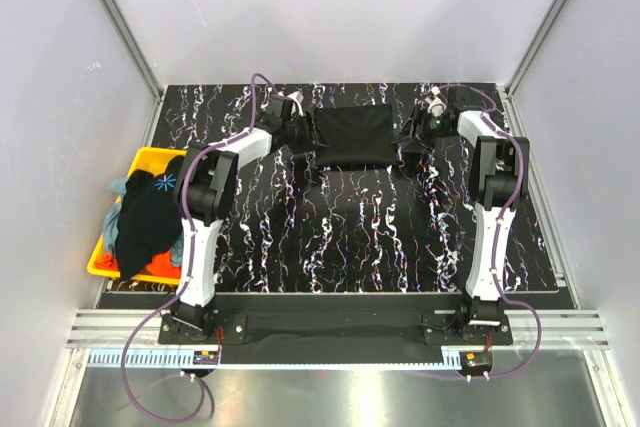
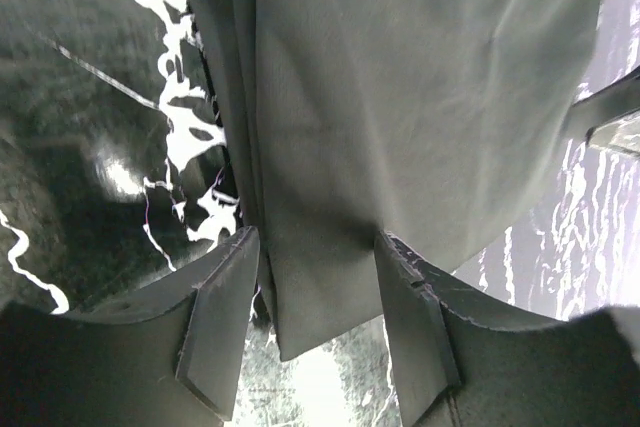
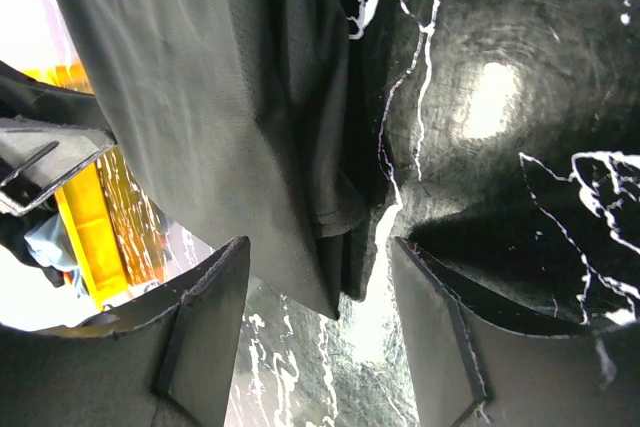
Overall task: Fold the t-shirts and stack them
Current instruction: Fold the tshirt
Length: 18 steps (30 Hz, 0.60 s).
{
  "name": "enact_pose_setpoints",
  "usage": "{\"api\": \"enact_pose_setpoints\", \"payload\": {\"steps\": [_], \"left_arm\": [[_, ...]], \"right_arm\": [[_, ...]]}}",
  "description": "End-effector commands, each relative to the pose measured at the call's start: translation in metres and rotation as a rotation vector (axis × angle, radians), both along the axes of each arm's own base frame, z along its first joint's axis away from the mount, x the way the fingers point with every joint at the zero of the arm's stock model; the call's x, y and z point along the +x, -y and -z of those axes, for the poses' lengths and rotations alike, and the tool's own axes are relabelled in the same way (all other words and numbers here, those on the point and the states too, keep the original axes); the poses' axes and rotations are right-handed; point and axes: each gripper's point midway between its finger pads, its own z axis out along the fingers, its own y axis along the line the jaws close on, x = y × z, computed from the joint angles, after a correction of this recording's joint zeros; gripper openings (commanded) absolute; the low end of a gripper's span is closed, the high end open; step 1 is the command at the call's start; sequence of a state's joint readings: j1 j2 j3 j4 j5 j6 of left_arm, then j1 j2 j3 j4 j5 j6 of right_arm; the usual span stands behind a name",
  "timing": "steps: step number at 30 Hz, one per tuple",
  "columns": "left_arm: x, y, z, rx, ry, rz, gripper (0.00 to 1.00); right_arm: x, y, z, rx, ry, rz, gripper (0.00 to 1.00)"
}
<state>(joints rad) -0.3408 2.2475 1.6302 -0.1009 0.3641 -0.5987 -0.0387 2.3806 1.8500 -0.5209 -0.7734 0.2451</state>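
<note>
A plain black t-shirt point(image 1: 350, 137) lies folded into a rectangle at the far middle of the table. My left gripper point(image 1: 300, 134) is at its left edge and my right gripper point(image 1: 412, 137) at its right edge. In the left wrist view the gripper point(image 2: 318, 297) is open, with a corner of the black shirt point(image 2: 400, 97) lying between the spread fingers point(image 2: 225, 317). In the right wrist view the gripper point(image 3: 320, 317) is open too, with a layered corner of the shirt point(image 3: 200, 97) between its fingers point(image 3: 430, 327). Neither gripper pinches the cloth.
A yellow bin point(image 1: 150, 154) stands at the table's left edge, also seen in the right wrist view point(image 3: 85, 207). It holds a heap: a black shirt with a pale-blue starburst point(image 1: 150, 212), a grey-blue shirt point(image 1: 118, 187) and an orange-red one point(image 1: 130, 265). Grey walls enclose the table.
</note>
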Motion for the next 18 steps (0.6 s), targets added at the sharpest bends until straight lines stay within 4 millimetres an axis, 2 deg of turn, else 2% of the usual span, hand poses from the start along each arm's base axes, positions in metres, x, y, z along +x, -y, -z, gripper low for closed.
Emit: {"api": "enact_pose_setpoints", "payload": {"steps": [1, 4, 7, 8, 9, 10, 11, 12, 13, 14, 15, 16, 17, 18], "left_arm": [[0.009, -0.004, -0.004, 0.003, 0.042, 0.011, 0.55], [0.009, -0.007, 0.002, 0.025, 0.037, 0.008, 0.54], [0.008, -0.005, 0.005, 0.017, 0.026, 0.018, 0.45], [0.006, -0.003, 0.005, 0.012, 0.023, 0.025, 0.42], [0.003, 0.0, 0.005, 0.002, 0.016, 0.038, 0.33], [0.0, 0.002, 0.005, -0.003, 0.012, 0.046, 0.28], [-0.002, 0.005, 0.0, -0.007, 0.015, 0.052, 0.22], [-0.007, 0.004, 0.004, -0.005, 0.0, 0.052, 0.1], [-0.012, 0.006, 0.003, -0.007, -0.012, 0.048, 0.03], [-0.014, 0.005, -0.007, -0.011, -0.004, 0.039, 0.0], [-0.024, 0.001, 0.001, -0.003, -0.039, 0.022, 0.0], [-0.031, 0.004, -0.003, -0.014, -0.047, 0.024, 0.0], [-0.036, 0.005, -0.017, -0.021, -0.029, 0.026, 0.0], [-0.048, 0.002, -0.01, -0.003, -0.055, 0.016, 0.0]], "right_arm": [[0.006, -0.011, -0.011, 0.018, 0.1, -0.072, 0.66], [0.004, -0.017, -0.006, 0.031, 0.091, -0.087, 0.64], [-0.002, -0.023, -0.004, 0.034, 0.08, -0.094, 0.57], [-0.006, -0.022, 0.0, 0.03, 0.066, -0.09, 0.49], [-0.007, -0.021, -0.004, 0.022, 0.071, -0.083, 0.45], [-0.009, -0.019, -0.005, 0.011, 0.065, -0.071, 0.4], [-0.015, -0.016, 0.003, -0.011, 0.041, -0.056, 0.29], [-0.016, -0.015, -0.005, -0.021, 0.048, -0.045, 0.23], [-0.02, -0.013, -0.005, -0.03, 0.038, -0.033, 0.17], [-0.027, -0.012, -0.009, -0.038, 0.034, -0.026, 0.09], [-0.032, -0.012, -0.012, -0.038, 0.028, -0.022, 0.06], [-0.037, -0.011, -0.013, -0.044, 0.017, -0.01, 0.04], [-0.05, -0.01, -0.008, -0.049, -0.017, -0.001, 0.02], [-0.055, -0.01, -0.021, -0.05, -0.004, 0.011, 0.0]]}}
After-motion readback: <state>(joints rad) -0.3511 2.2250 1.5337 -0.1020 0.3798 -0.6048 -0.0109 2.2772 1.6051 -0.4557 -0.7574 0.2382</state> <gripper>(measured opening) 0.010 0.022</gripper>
